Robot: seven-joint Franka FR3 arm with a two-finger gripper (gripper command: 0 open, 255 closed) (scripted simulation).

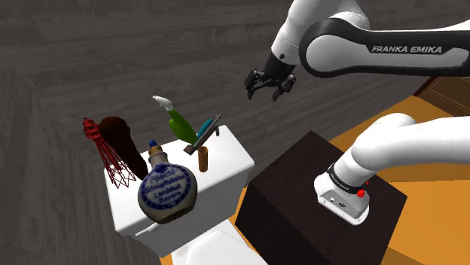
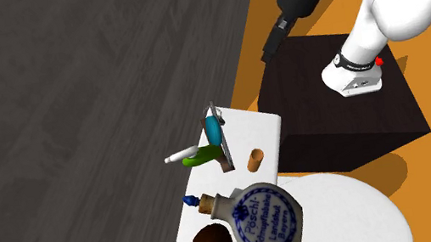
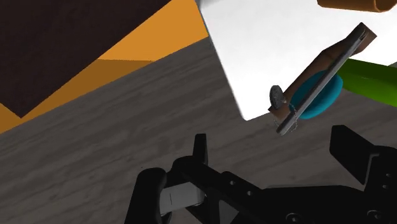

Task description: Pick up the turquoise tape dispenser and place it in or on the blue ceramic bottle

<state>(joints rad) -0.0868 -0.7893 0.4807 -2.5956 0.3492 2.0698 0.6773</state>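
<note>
- The gripper point(image 1: 267, 90) is seen hanging in the air, its jaws spread apart and nothing held between them.
- The turquoise tape dispenser point(image 3: 315, 95) is found ahead of the open jaws, apart from both fingers, tilted near the edge of the white top point(image 3: 254, 51) and just beside a green spray bottle point(image 3: 375, 79).
- The blue-and-white bottle point(image 1: 167, 192) is set farther from the jaws than the dispenser, on the same top.

Grey wood wall point(image 1: 113, 45), orange flr point(image 1: 437, 241).
</note>
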